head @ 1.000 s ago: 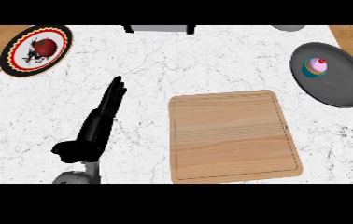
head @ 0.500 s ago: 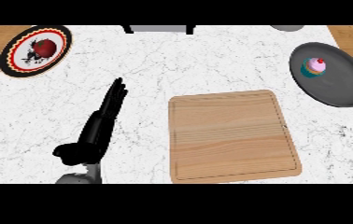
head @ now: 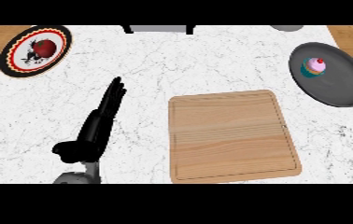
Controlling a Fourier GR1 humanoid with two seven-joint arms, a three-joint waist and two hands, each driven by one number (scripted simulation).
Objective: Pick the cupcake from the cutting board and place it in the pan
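Left hand [head: 96,127] at seven o'clock on the white marble desk [head: 207,59], fingers straight, holding nothing. Bare cutting board [head: 233,135] at five o'clock. Cupcake [head: 315,67] inside the grey pan [head: 332,85] at two o'clock. Plate [head: 34,49] with a tomato at ten o'clock.

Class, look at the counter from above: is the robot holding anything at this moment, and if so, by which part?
Nothing is held. The left hand lies open on the counter, fingers straight; the cupcake sits in the pan. The right hand is out of view.
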